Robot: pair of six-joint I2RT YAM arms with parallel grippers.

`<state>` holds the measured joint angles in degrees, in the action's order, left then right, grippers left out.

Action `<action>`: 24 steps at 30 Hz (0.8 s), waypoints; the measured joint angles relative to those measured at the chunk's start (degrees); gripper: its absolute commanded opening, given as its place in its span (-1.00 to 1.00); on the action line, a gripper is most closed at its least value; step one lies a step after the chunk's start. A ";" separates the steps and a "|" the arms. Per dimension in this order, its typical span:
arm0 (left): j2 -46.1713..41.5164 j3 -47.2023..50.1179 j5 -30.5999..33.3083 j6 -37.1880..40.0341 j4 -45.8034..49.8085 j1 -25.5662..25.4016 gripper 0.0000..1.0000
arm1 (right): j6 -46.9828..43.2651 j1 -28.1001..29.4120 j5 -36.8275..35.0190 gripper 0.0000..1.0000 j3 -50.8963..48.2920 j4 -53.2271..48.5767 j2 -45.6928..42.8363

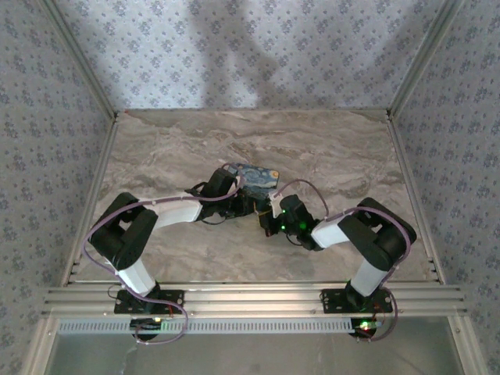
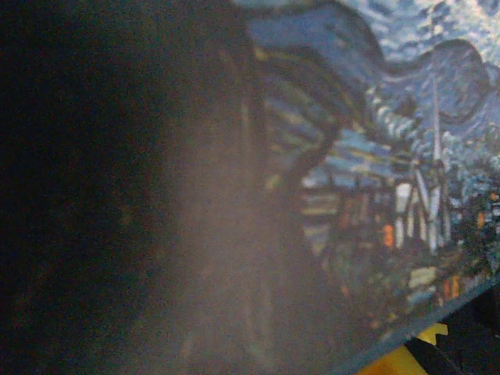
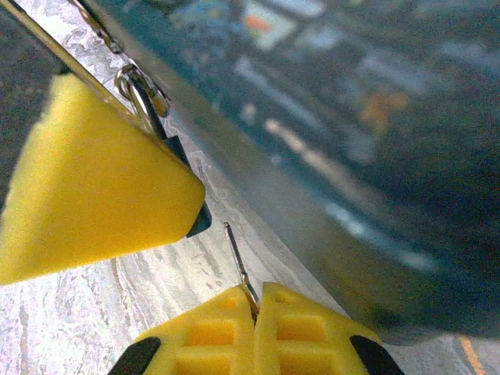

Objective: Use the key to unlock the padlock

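My right tool [image 3: 256,309] is at the bottom of its own camera's view. Its two yellow tips are pressed tight together on the key [image 3: 239,259]. I see the key from its thin edge, so it looks like a skinny silver strip poking up from between the tips.

The padlock [image 3: 198,220] is very small and dark blue-grey. Most of it is hidden behind one big yellow pad [image 3: 94,195] of my left tool [image 1: 248,203], so just a corner and an edge peek out. It hangs low at the side of the painted box [image 3: 351,117], close above the table [image 3: 86,312]. Over it, a silver loop [image 3: 133,84] sticks out from the box's edge. The tip of the key is just beside the padlock's lower corner, with a tiny gap between them.

I cannot tell if my left tool is wide or narrow. Its camera is blurry and sits right up against the swirly blue picture on the box.
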<state>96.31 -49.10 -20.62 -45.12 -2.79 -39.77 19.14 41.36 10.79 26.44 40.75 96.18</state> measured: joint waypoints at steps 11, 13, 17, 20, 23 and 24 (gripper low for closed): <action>0.00 0.00 0.02 -0.02 0.04 0.00 -0.76 | -0.04 0.13 2.08 -1.00 0.07 1.42 1.66; 0.00 0.00 0.04 -0.04 0.02 0.00 -0.76 | -0.04 0.17 2.08 -1.00 0.07 1.75 1.70; 0.00 0.00 0.04 -0.22 0.00 0.00 -0.76 | -0.04 0.44 2.08 -1.00 -0.11 2.69 1.70; 0.00 0.00 0.04 -0.24 0.00 0.00 -0.76 | -0.07 0.57 2.08 -1.00 -0.46 3.30 1.70; 0.00 -0.02 0.04 -0.24 0.00 0.00 -0.76 | -0.07 0.68 2.05 -1.00 -0.81 4.13 1.70; 0.00 0.00 0.04 -0.24 0.00 0.00 -0.76 | -0.04 0.68 2.08 -1.00 -0.90 4.33 1.70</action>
<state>96.31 -49.10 -20.58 -45.36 -2.79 -39.77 19.09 42.04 12.86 25.54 45.08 97.89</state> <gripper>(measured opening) 0.212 0.066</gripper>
